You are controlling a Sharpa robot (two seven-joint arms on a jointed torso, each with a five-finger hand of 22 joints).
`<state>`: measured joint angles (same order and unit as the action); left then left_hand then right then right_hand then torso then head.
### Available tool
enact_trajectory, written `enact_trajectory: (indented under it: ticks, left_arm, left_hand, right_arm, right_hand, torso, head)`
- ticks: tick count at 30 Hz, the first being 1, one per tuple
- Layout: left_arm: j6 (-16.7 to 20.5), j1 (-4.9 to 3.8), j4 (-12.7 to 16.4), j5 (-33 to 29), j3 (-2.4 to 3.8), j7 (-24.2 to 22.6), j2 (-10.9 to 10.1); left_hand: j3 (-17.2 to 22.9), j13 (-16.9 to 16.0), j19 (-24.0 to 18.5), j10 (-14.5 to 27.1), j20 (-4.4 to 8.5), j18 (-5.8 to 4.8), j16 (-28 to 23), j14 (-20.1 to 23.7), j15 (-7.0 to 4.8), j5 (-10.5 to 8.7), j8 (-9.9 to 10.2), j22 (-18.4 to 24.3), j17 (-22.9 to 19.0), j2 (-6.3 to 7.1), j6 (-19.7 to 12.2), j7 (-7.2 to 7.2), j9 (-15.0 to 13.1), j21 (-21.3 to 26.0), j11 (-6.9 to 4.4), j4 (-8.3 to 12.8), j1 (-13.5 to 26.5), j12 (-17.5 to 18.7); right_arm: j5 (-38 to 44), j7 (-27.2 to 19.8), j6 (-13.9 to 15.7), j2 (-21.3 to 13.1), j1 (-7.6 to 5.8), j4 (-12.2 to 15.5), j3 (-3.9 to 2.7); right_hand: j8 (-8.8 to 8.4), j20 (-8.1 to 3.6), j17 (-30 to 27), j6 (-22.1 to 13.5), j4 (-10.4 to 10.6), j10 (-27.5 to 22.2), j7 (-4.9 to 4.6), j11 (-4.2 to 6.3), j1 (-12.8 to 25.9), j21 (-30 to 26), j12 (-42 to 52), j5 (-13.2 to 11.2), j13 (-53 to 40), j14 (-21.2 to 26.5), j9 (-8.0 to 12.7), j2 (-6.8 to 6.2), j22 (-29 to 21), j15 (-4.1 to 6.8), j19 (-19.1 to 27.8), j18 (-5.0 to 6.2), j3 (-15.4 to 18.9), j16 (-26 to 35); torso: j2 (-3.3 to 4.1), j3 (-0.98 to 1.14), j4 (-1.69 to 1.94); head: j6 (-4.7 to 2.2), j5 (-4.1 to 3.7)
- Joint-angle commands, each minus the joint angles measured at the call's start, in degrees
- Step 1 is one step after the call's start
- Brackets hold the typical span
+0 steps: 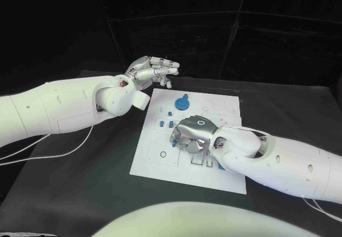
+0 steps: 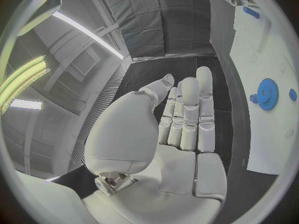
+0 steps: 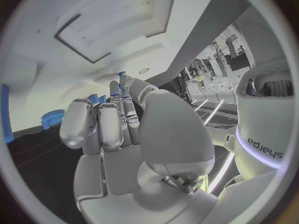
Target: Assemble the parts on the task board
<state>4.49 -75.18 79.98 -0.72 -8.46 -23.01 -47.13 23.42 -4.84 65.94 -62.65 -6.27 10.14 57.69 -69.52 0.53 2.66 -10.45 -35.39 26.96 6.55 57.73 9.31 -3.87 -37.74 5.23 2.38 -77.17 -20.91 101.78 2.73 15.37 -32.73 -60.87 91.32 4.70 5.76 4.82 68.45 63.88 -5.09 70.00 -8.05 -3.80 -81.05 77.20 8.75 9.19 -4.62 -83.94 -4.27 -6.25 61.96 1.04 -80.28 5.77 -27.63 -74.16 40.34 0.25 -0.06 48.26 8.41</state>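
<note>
The white task board [image 1: 160, 163] lies in the middle of the black table. A blue gear [image 1: 182, 103] [image 2: 268, 93] [image 3: 53, 118] sits near its far edge, and small blue parts [image 1: 165, 122] stand below the gear. My right hand [image 1: 191, 134] hovers palm down over the board's middle with its fingers curled toward the board. In the right wrist view the thumb and a finger [image 3: 115, 92] pinch a small blue part [image 3: 121, 74], which is mostly hidden. My left hand [image 1: 153, 69] [image 2: 184, 119] is raised beyond the board's far left corner, fingers straight and holding nothing.
More small blue parts [image 1: 210, 163] sit in slots by my right wrist. White cables [image 1: 43, 148] trail across the table [image 1: 71, 192] under my left arm. Bare table surrounds the board on the left and at the front.
</note>
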Motion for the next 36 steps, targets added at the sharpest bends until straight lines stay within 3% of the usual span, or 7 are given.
enact_trajectory:
  ticks: [1, 10, 21, 30, 36]
  left_arm:
    - [-0.82, -0.09, -0.01, -0.21, 0.04, -0.07, 0.03]
    - [-0.96, -0.08, -0.02, -0.21, 0.03, 0.06, 0.03]
    - [-0.93, -0.08, 0.04, -0.21, 0.03, 0.12, -0.03]
    - [-0.94, -0.09, 0.11, -0.21, 0.03, 0.17, -0.13]
    - [-0.94, -0.09, 0.16, -0.21, 0.03, 0.21, -0.18]
  left_hand:
    - [-0.28, 0.05, -0.23, 0.50, -0.04, 0.32, -0.23, 0.43, -0.01, 0.16, 0.02, 0.05, -0.05, -0.41, -0.30, 0.26, 0.03, 0.24, 0.00, -0.07, -0.16, -0.31]
    - [-0.28, 0.05, -0.23, 0.50, -0.04, 0.32, -0.23, 0.43, -0.01, 0.16, 0.02, 0.05, -0.05, -0.41, -0.30, 0.26, 0.03, 0.24, 0.00, -0.07, -0.16, -0.31]
    - [-0.28, 0.05, -0.23, 0.50, -0.04, 0.32, -0.23, 0.43, -0.01, 0.16, 0.02, 0.05, -0.05, -0.41, -0.30, 0.26, 0.03, 0.24, 0.00, -0.07, -0.16, -0.31]
    - [-0.28, 0.05, -0.23, 0.50, -0.04, 0.32, -0.23, 0.43, -0.01, 0.16, 0.02, 0.05, -0.05, -0.41, -0.30, 0.26, 0.03, 0.24, 0.00, -0.07, -0.16, -0.31]
    - [-0.28, 0.05, -0.23, 0.50, -0.04, 0.32, -0.23, 0.43, -0.01, 0.16, 0.02, 0.05, -0.05, -0.41, -0.30, 0.26, 0.03, 0.24, 0.00, -0.07, -0.16, -0.31]
  right_arm:
    - [1.35, 0.66, -0.10, -0.08, -0.06, 0.23, -0.02]
    - [2.37, 1.08, 0.28, -0.02, -0.06, 0.46, -0.02]
    - [3.19, 0.95, -2.57, 0.68, -0.06, 0.55, -0.02]
    - [3.47, 0.99, -2.92, 0.92, -0.06, 0.43, -0.02]
    - [3.53, 1.17, -2.01, 0.92, -0.06, 0.11, -0.02]
  right_hand:
    - [-0.16, 0.06, -0.05, 0.00, -0.07, -0.02, -0.28, -0.21, 0.10, 0.29, -0.14, 0.17, -0.10, -2.69, 0.06, 0.36, 0.05, -0.11, 0.06, -0.67, -0.20, -0.26]
    - [-0.16, 0.07, -0.02, 0.05, -0.06, 0.00, -0.28, -0.21, 0.17, 0.30, -0.12, 0.15, -0.11, -2.69, 0.05, 0.34, 0.07, -0.11, 0.07, -0.68, -0.18, -0.30]
    - [-0.16, 0.10, -0.24, 0.23, 0.02, 0.06, -0.23, -0.18, 0.48, 0.30, -0.10, 0.00, -0.15, -2.64, 0.01, 0.27, 0.01, -0.12, 0.15, -0.65, -0.05, -0.22]
    - [-0.25, 0.12, -0.34, 0.24, 0.09, -0.02, -0.20, -0.17, 0.84, 0.28, -0.17, -0.12, -0.14, -2.60, 0.01, 0.09, -0.08, -0.11, 0.26, -0.62, 0.16, -0.22]
    - [-1.53, 0.54, -1.26, -1.55, 0.26, -2.97, -0.92, -1.02, 1.81, -0.20, -1.92, 0.01, 0.59, -2.28, 0.38, -0.57, -1.09, -0.76, 0.95, -0.48, 0.08, 0.27]
  torso:
    - [0.03, 0.01, -0.02]
    - [0.02, 0.00, 0.03]
    - [0.02, -0.04, 0.01]
    - [0.04, -0.03, 0.03]
    - [0.01, -0.04, 0.04]
  head:
    - [-0.01, -0.03]
    - [0.03, -0.11]
    - [0.21, -0.11]
    - [0.37, -0.10]
    - [0.36, -0.08]
